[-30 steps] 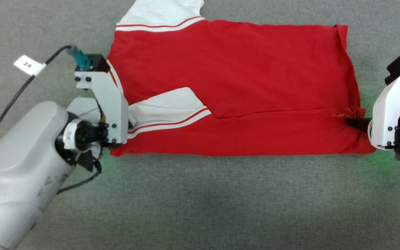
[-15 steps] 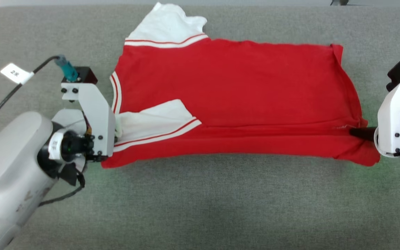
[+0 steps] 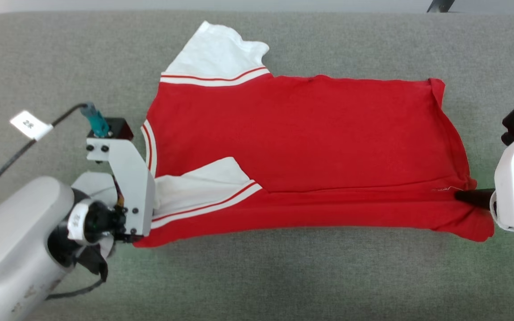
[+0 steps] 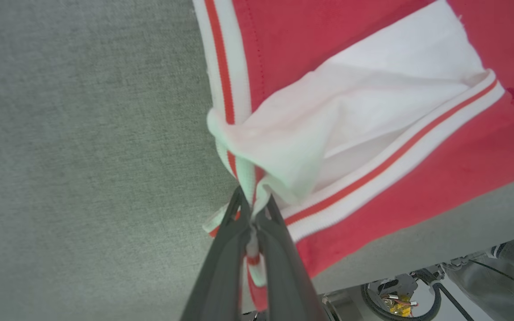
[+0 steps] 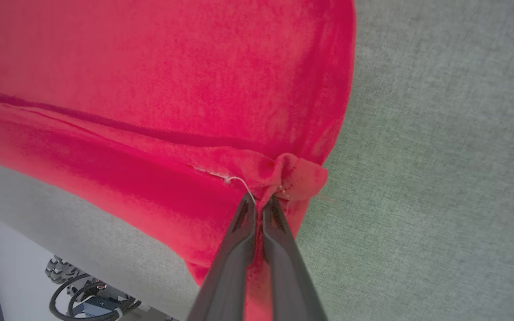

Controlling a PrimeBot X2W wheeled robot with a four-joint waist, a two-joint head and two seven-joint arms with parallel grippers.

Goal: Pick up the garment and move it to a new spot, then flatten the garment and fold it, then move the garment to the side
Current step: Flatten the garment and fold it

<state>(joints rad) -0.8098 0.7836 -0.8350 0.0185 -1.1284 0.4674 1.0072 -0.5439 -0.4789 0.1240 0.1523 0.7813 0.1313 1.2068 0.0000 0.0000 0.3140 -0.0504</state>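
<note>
Left gripper (image 4: 251, 207) pinches the garment (image 3: 301, 133) at the trim (image 4: 228, 89), right gripper (image 5: 259, 200) at the hem (image 5: 304, 178); move both level, taut, fold square

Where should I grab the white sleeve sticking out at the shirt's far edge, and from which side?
Probably the sleeve's loose outer hem, coming from the far side: it lies flat, pointing away, with only its striped seam joined to the shirt.
</note>
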